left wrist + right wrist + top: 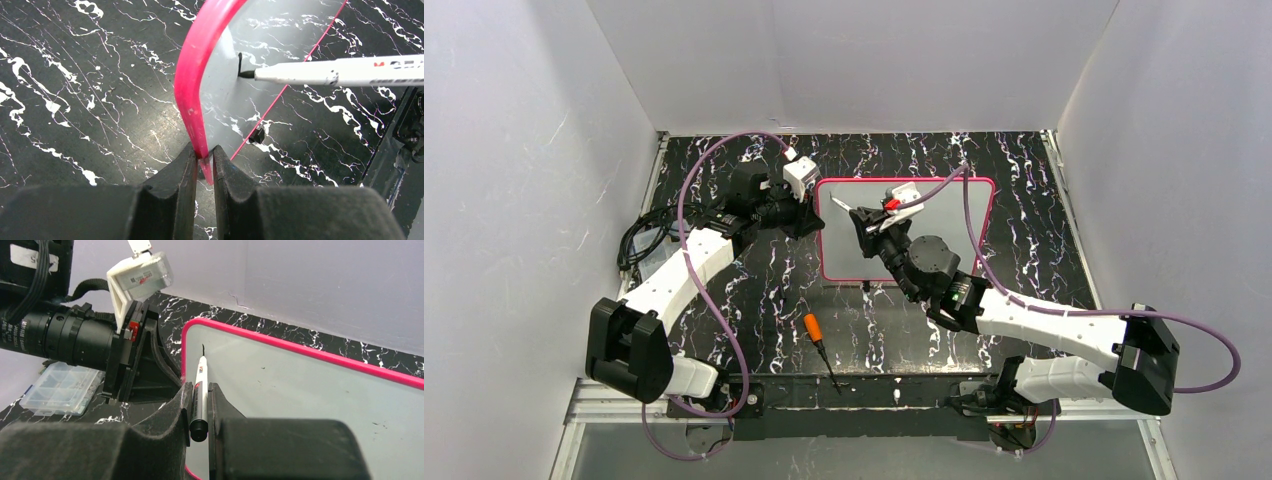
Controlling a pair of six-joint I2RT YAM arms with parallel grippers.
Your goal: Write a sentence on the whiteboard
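Left gripper (204, 159) clamped on the whiteboard (844, 255) frame's left edge, mid-table. Right gripper (200, 396) pinches the marker (201, 371), tip on board. I judge the board light and skittish: hold the stiff frame, press gently.

White-black arms (679, 275), purple cables (680, 200)

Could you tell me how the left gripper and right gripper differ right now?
The left gripper is shut on the pink frame of the whiteboard; the right gripper is shut on the marker. The left gripper sits at the board's edge; the right gripper reaches over its face, marker tip on it. Both are shut.
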